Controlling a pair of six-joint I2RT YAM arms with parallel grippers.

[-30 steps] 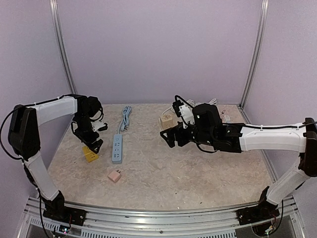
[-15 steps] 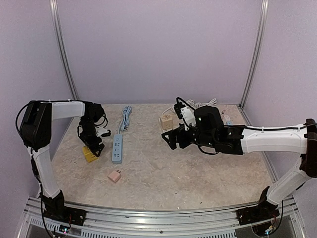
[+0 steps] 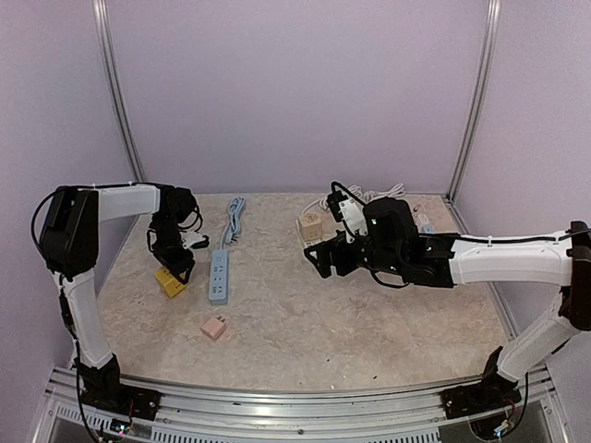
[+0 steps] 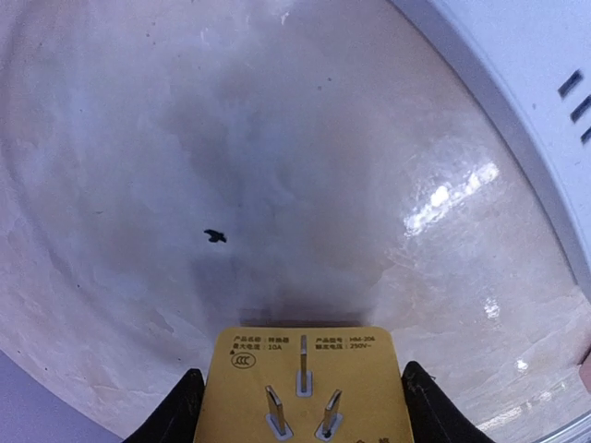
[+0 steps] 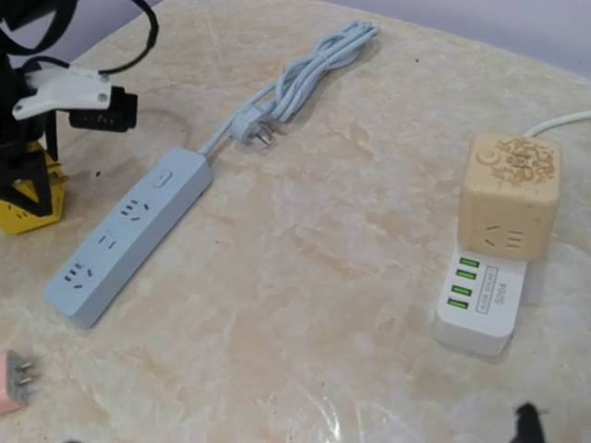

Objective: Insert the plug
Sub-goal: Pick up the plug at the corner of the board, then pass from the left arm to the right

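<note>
A yellow plug (image 4: 305,388) lies on the marble table with its three prongs facing sideways, left of the pale blue power strip (image 3: 218,276). My left gripper (image 3: 175,274) stands straight down over it, and its black fingers (image 4: 180,411) press against both sides of the plug. In the right wrist view the power strip (image 5: 129,235) lies with its sockets up and its cable (image 5: 305,74) coiled behind it. My right gripper (image 3: 319,256) hovers open and holding nothing over the middle of the table, pointing left towards the strip.
A pink plug (image 3: 214,327) lies in front of the strip, prongs sideways. At the back a wooden cube socket (image 5: 512,194) sits on a white USB strip (image 5: 480,300) with white cords behind. Purple walls and metal posts enclose the table.
My left gripper has come down over the yellow plug and its fingers have closed in onto it. The right arm has barely shifted.
</note>
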